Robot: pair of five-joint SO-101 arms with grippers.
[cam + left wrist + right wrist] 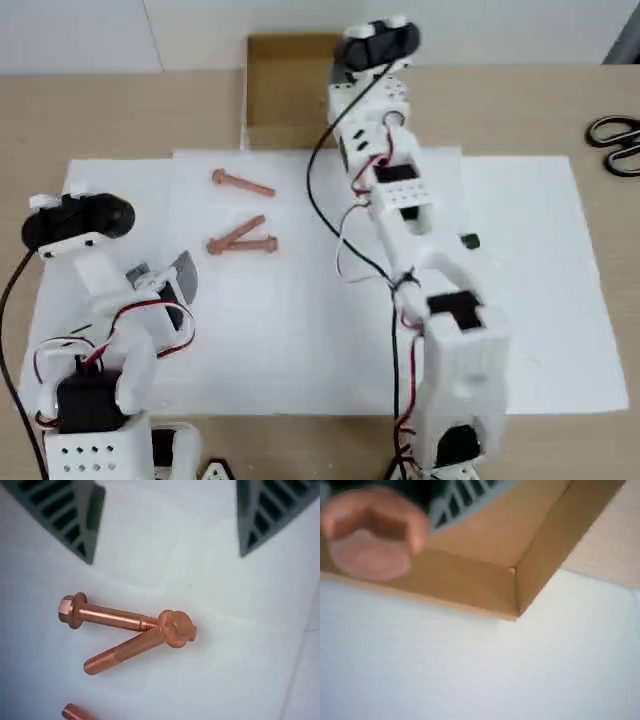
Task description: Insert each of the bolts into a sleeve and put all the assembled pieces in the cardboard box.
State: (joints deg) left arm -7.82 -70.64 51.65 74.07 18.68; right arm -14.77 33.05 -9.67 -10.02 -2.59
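Two copper bolts [120,619] lie crossed on the white paper, one's flanged head [176,628] resting over the other's threaded end. They also show in the high view as the crossed bolts [242,239]. A third bolt [243,183] lies farther back, and its tip [72,712] shows at the edge of the left wrist view. My left gripper [166,555] hangs open just short of the crossed pair, nothing between its fingers. My right gripper [335,95] is over the cardboard box [520,575], shut on a blurred copper piece [370,535] beside its grey finger [465,502].
A white paper sheet [300,330] covers the middle of the wooden table. A small dark object [469,241] lies on it beside the right arm. Scissors [615,140] rest at the far right. The right arm stretches across the paper toward the box [285,90].
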